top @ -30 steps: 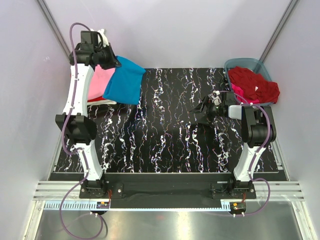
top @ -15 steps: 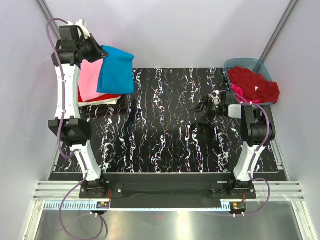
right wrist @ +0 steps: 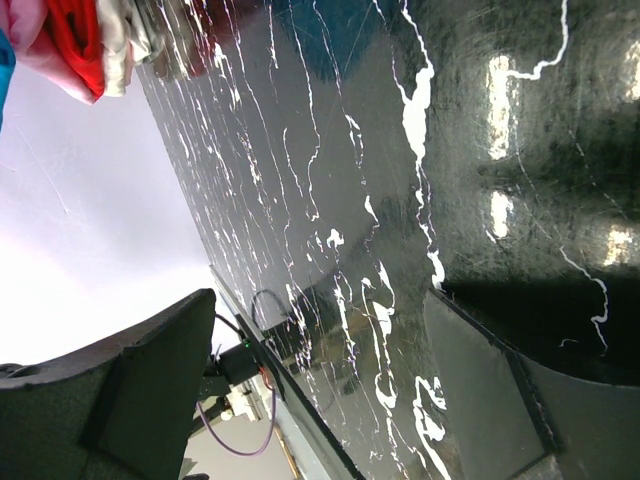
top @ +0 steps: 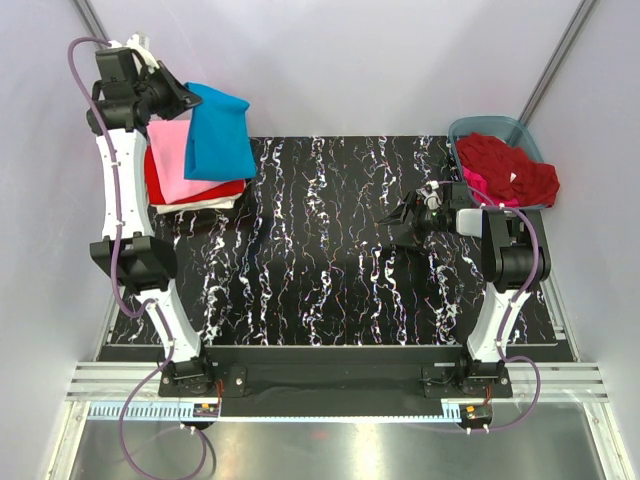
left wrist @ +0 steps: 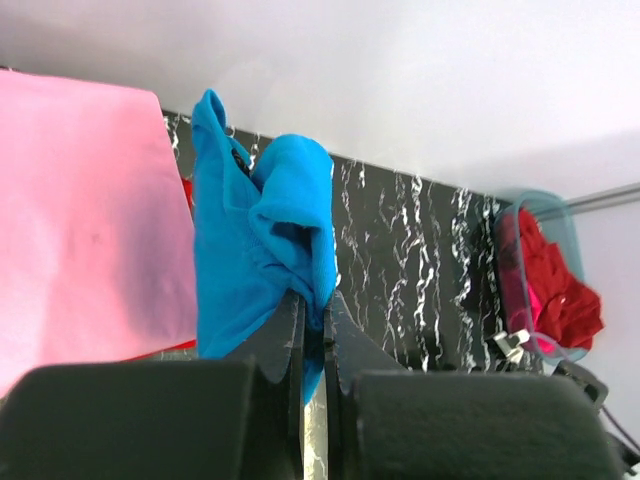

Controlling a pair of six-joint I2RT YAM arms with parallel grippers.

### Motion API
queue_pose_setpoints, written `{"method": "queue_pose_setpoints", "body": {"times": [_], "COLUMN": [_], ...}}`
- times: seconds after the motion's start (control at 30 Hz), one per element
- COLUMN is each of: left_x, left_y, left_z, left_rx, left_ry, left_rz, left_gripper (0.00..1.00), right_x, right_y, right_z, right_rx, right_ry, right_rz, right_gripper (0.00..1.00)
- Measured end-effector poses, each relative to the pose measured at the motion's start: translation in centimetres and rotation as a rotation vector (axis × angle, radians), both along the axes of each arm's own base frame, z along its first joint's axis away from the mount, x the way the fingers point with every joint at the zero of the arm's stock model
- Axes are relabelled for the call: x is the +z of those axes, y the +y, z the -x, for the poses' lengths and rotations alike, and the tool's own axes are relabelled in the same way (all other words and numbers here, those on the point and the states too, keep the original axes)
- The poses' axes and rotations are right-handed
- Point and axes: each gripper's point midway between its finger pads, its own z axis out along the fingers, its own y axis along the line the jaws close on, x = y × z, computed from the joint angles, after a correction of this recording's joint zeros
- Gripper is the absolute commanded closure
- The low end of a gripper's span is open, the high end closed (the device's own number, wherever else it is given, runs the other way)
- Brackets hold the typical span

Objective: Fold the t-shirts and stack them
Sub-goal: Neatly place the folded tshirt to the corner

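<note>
Arm on left stands tall over far-left corner; left tool (top: 180, 98) clenched on turquoise t-shirt (top: 218, 135), dangling over pink t-shirt (top: 172, 165) atop stack. Right arm folded low; right tool (top: 400, 225) spread wide, empty, above tabletop (top: 320, 270), near tub (top: 478, 124).

Left arm raised high at far left, left claw (top: 185, 100) clamped on turquoise t-shirt (top: 218, 138). Right arm folded low, right claw (top: 393, 226) jaws spread wide.

Marbled black table (top: 330, 290), seemingly plastic tub (top: 487, 124)
</note>
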Motion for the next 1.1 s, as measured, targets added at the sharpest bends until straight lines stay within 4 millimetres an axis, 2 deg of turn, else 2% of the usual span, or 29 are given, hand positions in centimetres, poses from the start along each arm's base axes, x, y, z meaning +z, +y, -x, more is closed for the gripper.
{"method": "queue_pose_setpoints", "body": {"times": [0.2, 0.5, 0.6, 0.73, 0.8, 0.9, 1.0, 1.1], "left_x": [0.7, 0.2, -1.1, -5.0, -7.2, -9.7, -10.7, -10.5], "left_y": [2.0, 4.8, 5.9, 7.7, 8.3, 9.3, 10.7, 12.1], "left_z": [-0.3, -1.2, -2.6, -5.3, -6.3, -7.4, -8.1, -8.7], "left_rx": [0.023, 0.032, 0.035, 0.054, 0.063, 0.085, 0.137, 0.199], "left_ry": [-0.033, -0.057, -0.055, -0.008, 0.021, 0.049, 0.05, 0.026], "left_rz": [0.017, 0.045, 0.056, 0.068, 0.07, 0.055, 0.011, -0.045], "left_gripper": [0.99, 0.95, 0.93, 0.87, 0.79, 0.78, 0.81, 0.79], "right_x": [0.0, 0.0, 0.0, 0.0, 0.0, 0.0, 0.0, 0.0], "right_y": [0.1, 0.1, 0.1, 0.1, 0.1, 0.2, 0.2, 0.2], "right_z": [-0.1, -0.1, -0.1, -0.1, -0.1, -0.1, -0.1, -0.1], "right_rx": [0.007, 0.008, 0.008, 0.009, 0.009, 0.011, 0.013, 0.014], "right_ry": [0.002, 0.002, 0.002, 0.002, 0.003, 0.003, 0.003, 0.004], "right_rz": [-0.01, -0.011, -0.013, -0.013, -0.014, -0.016, -0.018, -0.021], "right_gripper": [0.07, 0.07, 0.06, 0.06, 0.06, 0.06, 0.06, 0.06]}}
